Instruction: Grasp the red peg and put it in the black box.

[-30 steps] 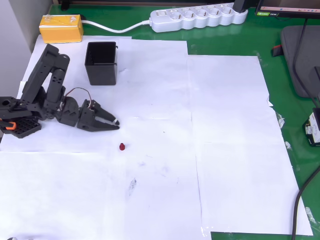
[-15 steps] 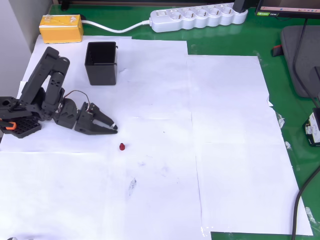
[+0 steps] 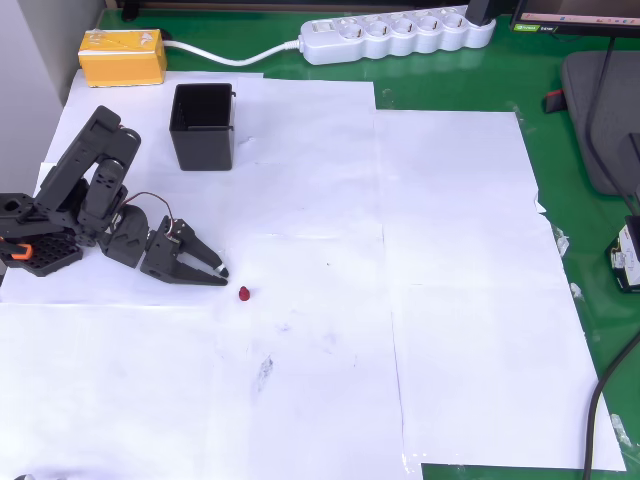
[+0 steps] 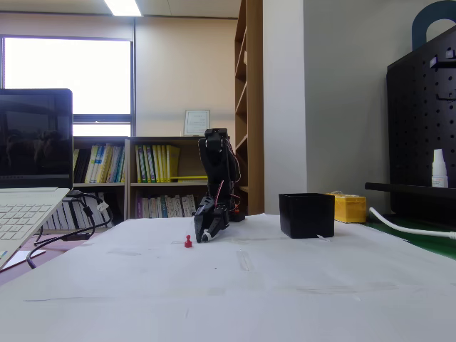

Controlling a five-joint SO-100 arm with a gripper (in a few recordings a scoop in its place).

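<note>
In the overhead view the black arm folds low from the left edge, its gripper [image 3: 219, 275] pointing right with jaws slightly parted and empty. It has swung down-picture since a second ago, tips now just left of the red peg [image 3: 244, 293]. The tiny rounded peg sits on white paper [image 3: 450, 300]; the glossy square black box [image 3: 203, 126] stands farther up.
</note>
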